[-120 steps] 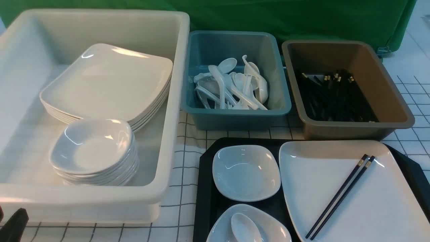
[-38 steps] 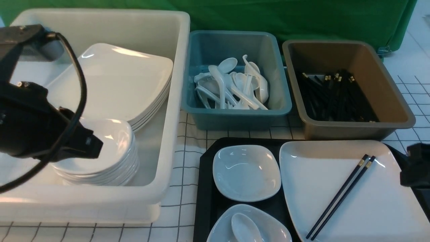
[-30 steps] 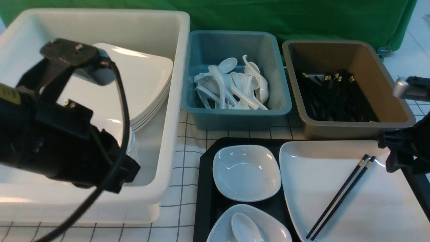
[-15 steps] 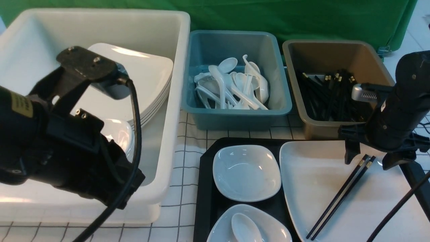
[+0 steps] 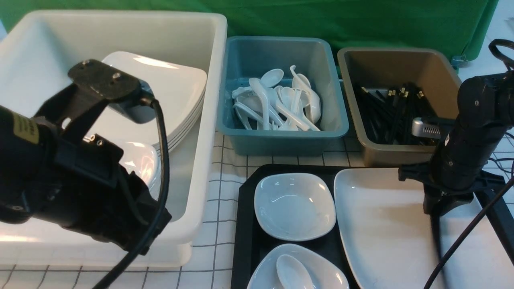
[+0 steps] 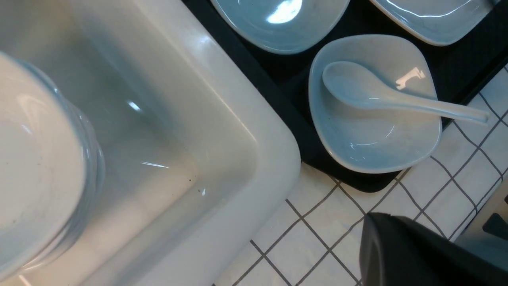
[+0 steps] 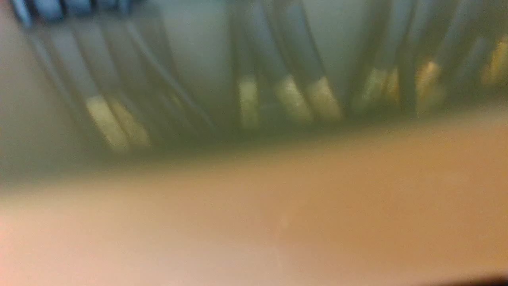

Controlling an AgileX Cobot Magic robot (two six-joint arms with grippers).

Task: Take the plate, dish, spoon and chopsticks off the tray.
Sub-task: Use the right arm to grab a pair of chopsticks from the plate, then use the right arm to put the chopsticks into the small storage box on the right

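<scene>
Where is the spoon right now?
In the front view, the spoon lies in the nearer small dish at the near-left corner of the tray, just right of the white tub.

The white plate [image 5: 381,228] lies flat, lower right, on the black tray [image 5: 244,224]; the spoon [image 5: 293,273] rests in the bottom-centre dish [image 5: 326,273].

Three tubs in a row at the back of the table [image 5: 225,168]: big tub [image 5: 212,120] left, middle tub [image 5: 281,138] beside it, right tub [image 5: 385,154] after that. Inside the big tub, a stack of plates [image 5: 176,92] sits behind a stack of dishes [image 5: 140,160]. Heap of spoons [image 5: 277,104] in the middle tub, pile of chopsticks [image 5: 393,116] in the right one. In front, the tray [image 5: 245,224]: far dish [image 5: 295,206] on its left, near dish [image 5: 325,275] before that with the spoon [image 5: 293,273] in it, the plate [image 5: 381,224] to their right.
</scene>
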